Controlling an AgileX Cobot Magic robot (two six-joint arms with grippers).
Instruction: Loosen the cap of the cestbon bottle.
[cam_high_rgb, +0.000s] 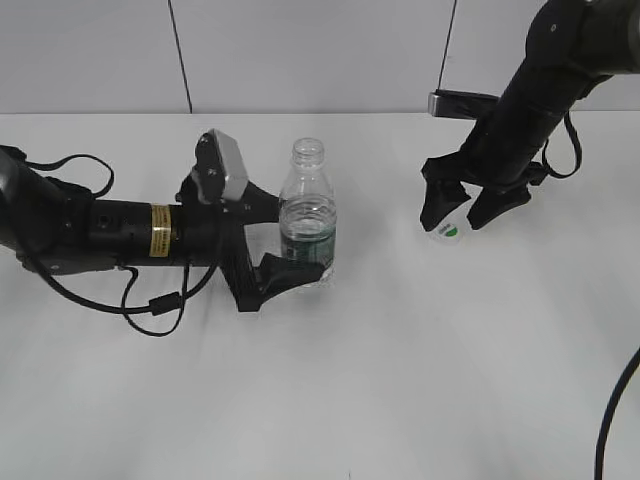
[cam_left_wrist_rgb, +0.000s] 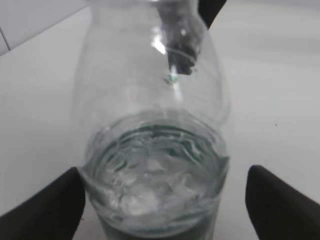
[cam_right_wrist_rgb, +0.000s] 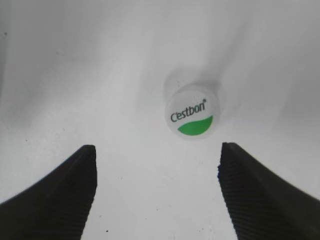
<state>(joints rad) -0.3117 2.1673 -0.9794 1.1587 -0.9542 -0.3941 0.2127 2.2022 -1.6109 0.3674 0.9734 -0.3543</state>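
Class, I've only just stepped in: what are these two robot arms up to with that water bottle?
The bottle stands upright on the white table with its neck bare; the cap is off and lies on the table to the right. The left gripper sits around the bottle's lower part with its jaws wide, apparently not squeezing it. The right gripper hangs open just above the cap, holding nothing.
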